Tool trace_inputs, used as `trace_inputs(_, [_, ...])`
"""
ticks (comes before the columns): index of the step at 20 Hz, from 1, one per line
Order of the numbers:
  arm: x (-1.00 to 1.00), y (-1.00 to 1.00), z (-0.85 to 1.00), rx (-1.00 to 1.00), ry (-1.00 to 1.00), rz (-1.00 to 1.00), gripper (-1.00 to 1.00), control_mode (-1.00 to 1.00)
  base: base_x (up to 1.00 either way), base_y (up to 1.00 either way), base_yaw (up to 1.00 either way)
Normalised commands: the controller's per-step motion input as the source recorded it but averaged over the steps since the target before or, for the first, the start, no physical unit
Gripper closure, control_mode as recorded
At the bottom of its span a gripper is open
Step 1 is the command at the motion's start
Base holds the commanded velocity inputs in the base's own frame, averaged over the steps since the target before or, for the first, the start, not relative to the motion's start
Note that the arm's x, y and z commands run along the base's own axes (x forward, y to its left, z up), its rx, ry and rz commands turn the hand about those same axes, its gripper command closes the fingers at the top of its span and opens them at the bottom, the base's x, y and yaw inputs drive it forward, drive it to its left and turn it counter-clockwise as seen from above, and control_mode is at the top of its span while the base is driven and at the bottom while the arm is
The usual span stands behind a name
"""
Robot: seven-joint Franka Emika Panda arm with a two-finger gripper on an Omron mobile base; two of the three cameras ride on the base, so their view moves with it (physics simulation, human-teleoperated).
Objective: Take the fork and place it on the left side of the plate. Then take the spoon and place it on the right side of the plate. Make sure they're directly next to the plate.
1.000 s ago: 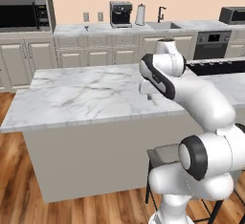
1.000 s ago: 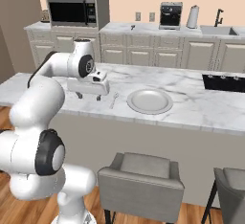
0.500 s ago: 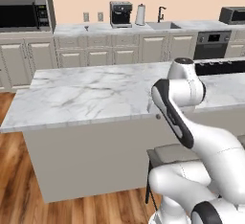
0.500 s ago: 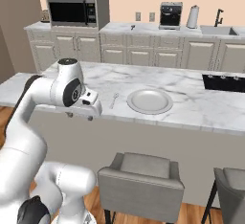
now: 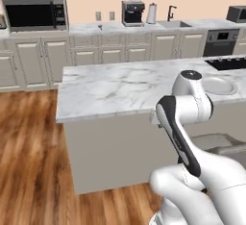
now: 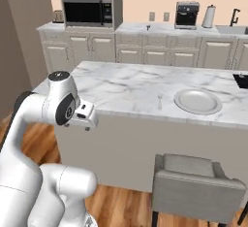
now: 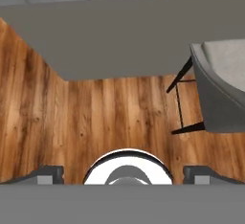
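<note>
The grey-white plate point(image 6: 197, 101) rests on the marble island point(image 6: 126, 83), near its front edge; it also sits at the right of the left base view as the plate point(image 5: 218, 85). Just left of it lies the slim silver fork point(image 6: 160, 101), a small gap away. The spoon lies on the back counter, left of the coffee machine. My gripper point(image 6: 80, 125) hangs off the island's near left side, below counter height and well left of the fork, pointing down. In the hand view the gripper point(image 7: 123, 175) is open over the wood floor with nothing between its fingertips point(image 7: 48, 174).
A grey chair point(image 6: 196, 185) stands against the island's front below the plate, seen as the chair point(image 7: 225, 89) at the hand view's right. The island's grey side wall point(image 7: 124, 36) is close ahead. A cooktop point(image 5: 229, 63) lies at the counter's far right.
The whole picture has shifted, so the base has driven. My arm has swung back from over the counter by the fork to low in front of the island. The jaws stayed open.
</note>
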Motion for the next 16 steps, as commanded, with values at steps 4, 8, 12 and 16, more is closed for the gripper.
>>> trace_inputs(4, [0.00, 0.00, 0.00, 0.00, 0.00, 0.00, -1.00, 1.00, 0.00, 1.00, -0.08])
trace_inputs(8, [0.00, 0.00, 0.00, 0.00, 0.00, 0.00, -1.00, 1.00, 0.00, 1.00, -0.07])
trace_inputs(12, [0.00, 0.00, 0.00, 0.00, 0.00, 0.00, -1.00, 1.00, 0.02, 1.00, -0.08])
trace_inputs(16, [0.00, 0.00, 0.00, 0.00, 0.00, 0.00, -1.00, 1.00, 0.19, 1.00, -0.11])
